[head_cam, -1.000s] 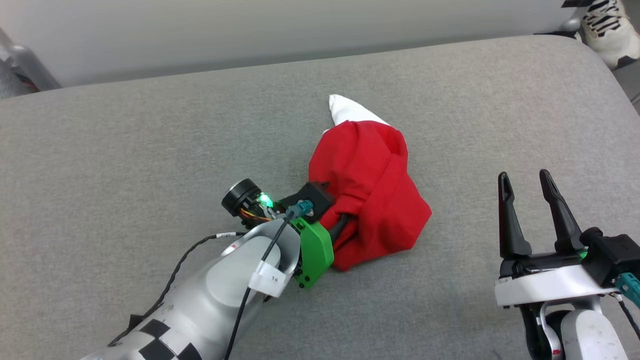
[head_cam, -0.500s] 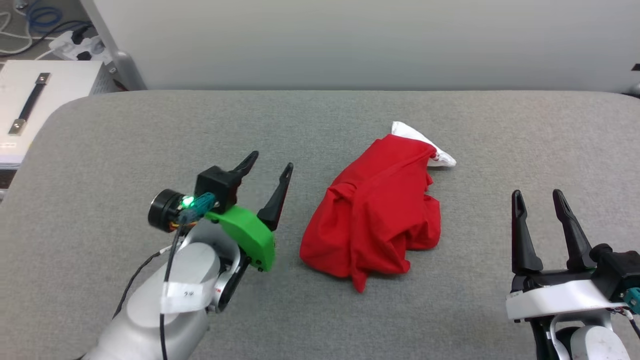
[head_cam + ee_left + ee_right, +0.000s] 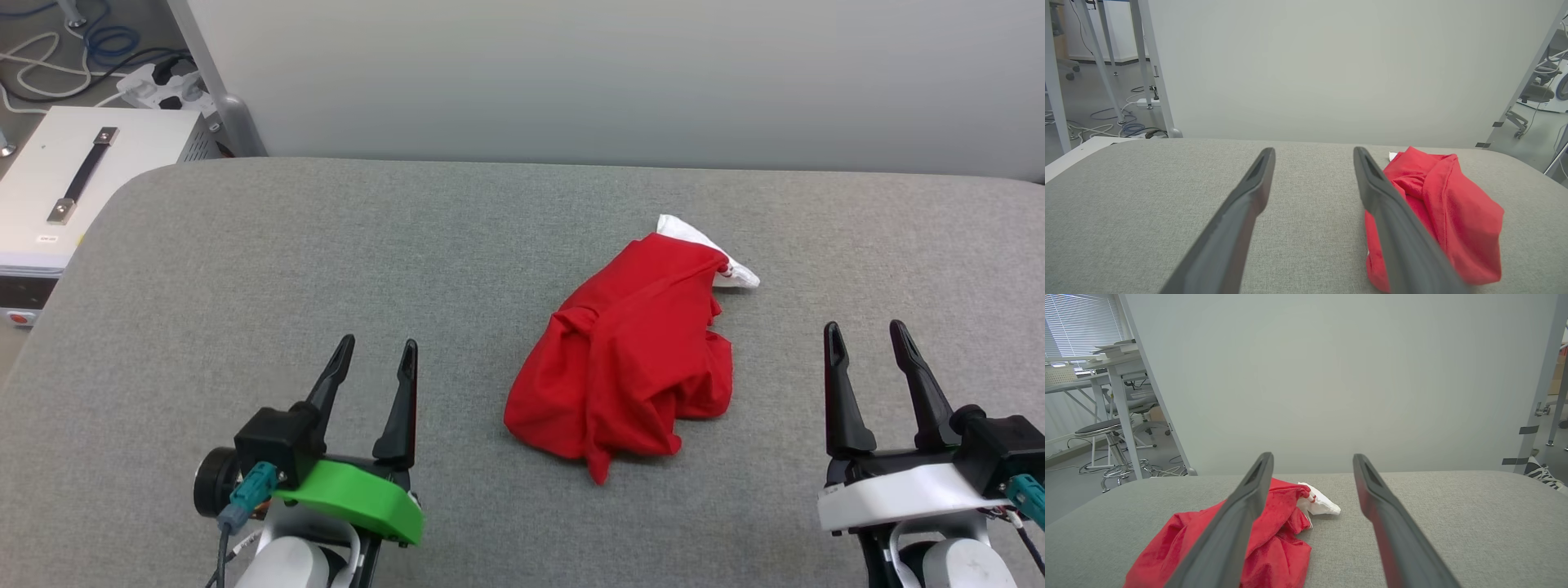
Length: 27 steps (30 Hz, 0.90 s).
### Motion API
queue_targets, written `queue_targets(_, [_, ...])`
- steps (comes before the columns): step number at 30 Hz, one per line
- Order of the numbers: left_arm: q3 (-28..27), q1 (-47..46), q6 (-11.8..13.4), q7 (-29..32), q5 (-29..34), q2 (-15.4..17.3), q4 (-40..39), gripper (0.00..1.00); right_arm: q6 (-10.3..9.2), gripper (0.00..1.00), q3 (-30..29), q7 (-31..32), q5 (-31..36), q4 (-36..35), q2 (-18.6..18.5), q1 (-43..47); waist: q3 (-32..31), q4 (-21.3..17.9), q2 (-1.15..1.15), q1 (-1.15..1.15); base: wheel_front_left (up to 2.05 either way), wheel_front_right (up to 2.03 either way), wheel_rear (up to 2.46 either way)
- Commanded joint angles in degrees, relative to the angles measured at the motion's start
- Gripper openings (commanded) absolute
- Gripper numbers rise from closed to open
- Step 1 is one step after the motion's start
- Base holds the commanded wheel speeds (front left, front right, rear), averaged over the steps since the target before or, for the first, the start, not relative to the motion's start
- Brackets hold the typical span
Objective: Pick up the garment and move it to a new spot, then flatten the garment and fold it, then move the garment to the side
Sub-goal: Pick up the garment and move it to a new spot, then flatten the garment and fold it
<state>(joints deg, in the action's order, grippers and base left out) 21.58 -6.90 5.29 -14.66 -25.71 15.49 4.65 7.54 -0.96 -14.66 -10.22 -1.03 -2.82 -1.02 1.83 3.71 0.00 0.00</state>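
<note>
We found the garment crumpled in a red heap on the grey counter, a little right of centre, its white sleeve poking out at the heap's 1 o'clock edge. The left tool stood open and empty near the counter's front, the heap at its 2 o'clock and clear of it. The right tool stood open and empty too, the heap at its 10 o'clock, also apart. We judged the garment was not yet spread, so the grasp mattered most. We reckoned it best to pinch one layer at an outer edge rather than bite into the bunched middle, each tool taking its own point well apart on the cloth, say the sleeve side and the low tail at 6 o'clock. We would lift only enough for the folds to fall free, then draw outward slowly, since soft fabric could slip or drag in a lump
</note>
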Motion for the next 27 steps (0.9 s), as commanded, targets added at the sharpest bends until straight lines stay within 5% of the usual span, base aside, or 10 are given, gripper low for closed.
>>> queue_targets(1, [-1.2,1.3,-1.0,-0.3,1.6,-1.1,-0.3,1.0,-0.05,1.0,0.1,-0.3,0.2,0.3,-0.1,0.8,-0.1,0.0,0.0,0.0,0.0,0.0,0.0])
queue_targets(12, [-8.1,3.1,-7.8,-0.3,7.8,-7.3,1.7,1.0,-0.05,1.0,0.4,-0.3,0.2,0.8,-0.1,0.8,-0.4,-0.1,0.0,0.0,0.0,0.0,0.0])
queue_targets(19, [-10.3,2.8,-10.0,-0.3,9.8,-9.2,2.9,1.0,-0.05,1.0,-0.2,-0.2,1.2,1.1,-0.1,0.9,0.4,0.6,0.0,0.0,0.0,0.0,0.0])
queue_targets(23, [-10.8,2.4,-10.9,-0.3,10.5,-10.1,3.9,1.0,-0.05,1.0,0.2,4.3,2.5,0.9,-0.1,0.1,1.3,1.7,0.0,0.0,0.0,0.0,0.0])
queue_targets(27, [-11.1,1.5,-11.5,-0.3,11.2,-10.9,4.1,1.0,-0.05,1.0,3.3,16.4,1.7,0.3,-3.3,-2.6,2.7,3.1,0.0,0.0,0.0,0.0,0.0])
